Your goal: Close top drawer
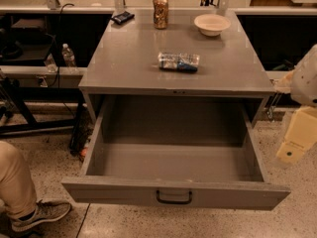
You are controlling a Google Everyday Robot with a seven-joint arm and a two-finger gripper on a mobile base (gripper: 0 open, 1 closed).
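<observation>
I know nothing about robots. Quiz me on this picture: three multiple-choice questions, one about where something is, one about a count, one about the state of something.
1. Where is the gripper relative to the top drawer?
A. inside it
B. off to its right, apart from it
C. clamped on its handle

2. How many things lie on the cabinet top?
A. two
B. six
C. four

3. The top drawer is:
A. pulled out and empty
B. fully shut
C. pulled out and full of tools

Answers
1 B: the cream gripper hangs at the right edge of view, clear of the drawer's side.
2 C: a can, a bowl, a packet and a small black object.
3 A: its bare grey floor shows, with nothing lying in it.
</observation>
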